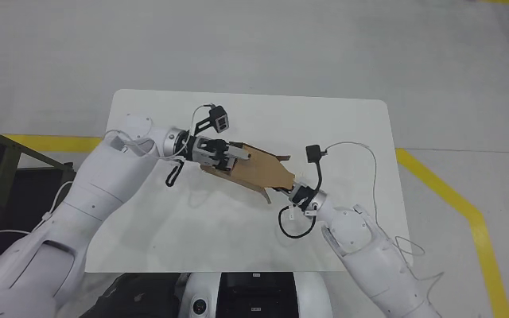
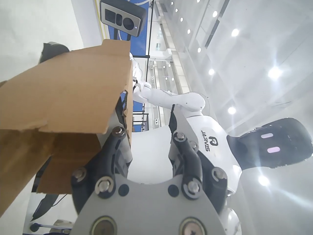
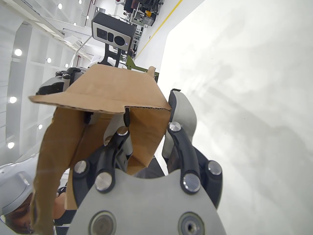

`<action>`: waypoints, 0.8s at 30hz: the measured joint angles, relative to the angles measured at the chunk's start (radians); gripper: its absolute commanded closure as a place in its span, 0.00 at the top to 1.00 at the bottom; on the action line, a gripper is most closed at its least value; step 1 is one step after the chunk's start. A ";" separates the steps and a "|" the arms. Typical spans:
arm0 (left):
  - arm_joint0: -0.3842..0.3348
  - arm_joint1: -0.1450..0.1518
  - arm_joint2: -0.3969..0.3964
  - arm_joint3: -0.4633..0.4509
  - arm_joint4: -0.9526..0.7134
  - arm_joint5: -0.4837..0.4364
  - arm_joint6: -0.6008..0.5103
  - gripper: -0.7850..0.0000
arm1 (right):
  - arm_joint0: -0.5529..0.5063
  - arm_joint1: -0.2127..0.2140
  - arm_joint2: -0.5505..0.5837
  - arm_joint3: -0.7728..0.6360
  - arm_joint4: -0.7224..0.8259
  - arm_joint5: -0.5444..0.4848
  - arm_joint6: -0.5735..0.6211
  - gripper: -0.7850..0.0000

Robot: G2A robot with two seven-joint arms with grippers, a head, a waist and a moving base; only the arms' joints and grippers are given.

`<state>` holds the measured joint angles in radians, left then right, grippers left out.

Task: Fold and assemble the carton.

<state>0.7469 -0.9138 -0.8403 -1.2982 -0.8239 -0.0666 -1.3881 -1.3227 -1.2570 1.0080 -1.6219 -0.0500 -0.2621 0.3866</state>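
While the left gripper is closing with nothing between, one side rests against the carton. The right gripper has the far corner in it; whether it grips cannot be told. The carton sits half-opened over mid-table. Judged step: squaring the body. Next: fold the flap inward. Table edges are well apart, so room is ample

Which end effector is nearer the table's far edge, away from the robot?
Left. The left end effector is at the carton end closer to that table edge; the right end effector is at its other end, nearer the robot.
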 measured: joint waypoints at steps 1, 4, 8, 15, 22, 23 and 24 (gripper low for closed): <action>0.003 0.001 -0.003 -0.003 0.014 0.000 0.007 0.44 | -0.001 0.000 0.001 -0.002 -0.001 0.002 0.000 0.00; 0.012 0.003 -0.013 -0.014 0.051 0.000 0.024 0.35 | -0.004 0.001 0.006 -0.009 -0.002 0.009 0.004 0.00; 0.024 0.006 -0.030 -0.027 0.069 0.000 0.026 0.13 | -0.008 0.001 0.008 -0.019 -0.010 0.020 0.008 0.00; 0.040 0.006 -0.055 -0.041 0.075 -0.005 0.015 0.00 | -0.010 -0.001 0.005 -0.020 -0.009 0.028 0.013 0.00; 0.044 0.001 -0.064 -0.032 0.080 0.010 0.005 0.00 | -0.016 -0.001 0.010 -0.029 -0.013 0.025 0.007 0.91; 0.044 0.000 -0.064 -0.031 0.080 0.009 0.003 0.00 | -0.017 -0.001 0.011 -0.031 -0.011 0.023 0.007 1.00; 0.044 -0.001 -0.065 -0.029 0.080 0.007 0.002 0.00 | -0.018 -0.001 0.012 -0.032 -0.008 0.021 0.007 1.00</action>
<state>0.7908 -0.9144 -0.9052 -1.3273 -0.7436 -0.0597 -1.3860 -1.3411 -1.2583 1.0199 -1.6538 -0.0583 -0.2412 0.3935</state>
